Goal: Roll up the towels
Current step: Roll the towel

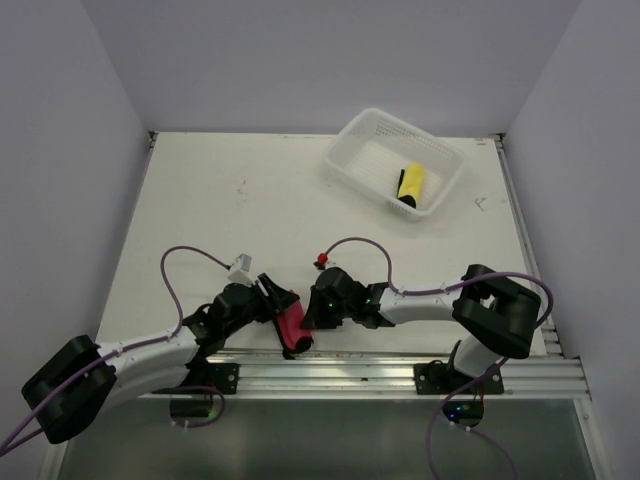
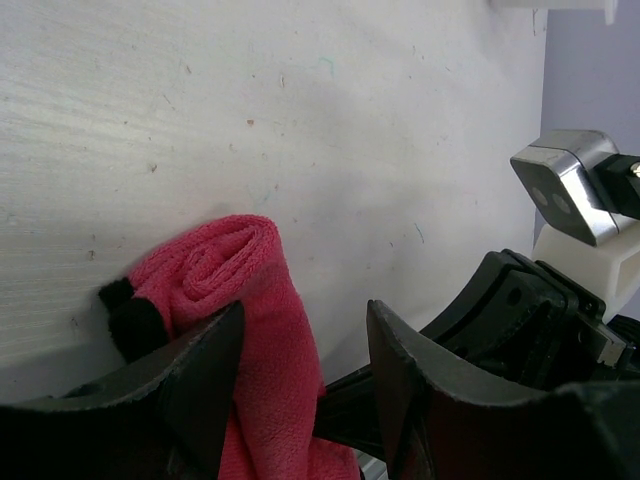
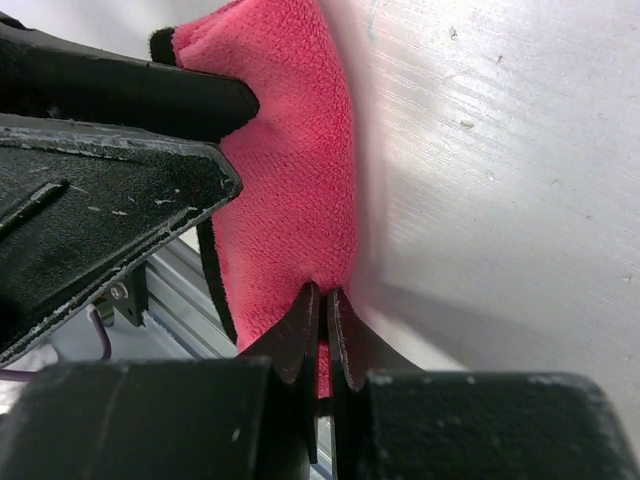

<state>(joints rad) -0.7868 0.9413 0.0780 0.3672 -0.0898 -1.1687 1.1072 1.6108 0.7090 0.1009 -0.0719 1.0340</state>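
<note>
A pink towel point(image 1: 290, 328), rolled into a short bundle with a black trim, lies near the table's front edge. My left gripper point(image 1: 278, 300) straddles it from the left. In the left wrist view its fingers stand apart around the towel point(image 2: 230, 265): the roll rests against the left finger and a gap shows at the right one, so the left gripper point(image 2: 305, 310) is open. My right gripper point(image 3: 325, 292) is shut, pinching the lower edge of the pink towel point(image 3: 290, 150). A rolled yellow towel point(image 1: 411, 184) lies in the white basket point(image 1: 338, 163).
The basket stands at the back right of the white table. An aluminium rail point(image 1: 380, 372) runs along the front edge just below the towel. The left arm's black finger point(image 3: 120, 200) crowds the right wrist view. A small red-tipped cable connector sits on the right gripper.
</note>
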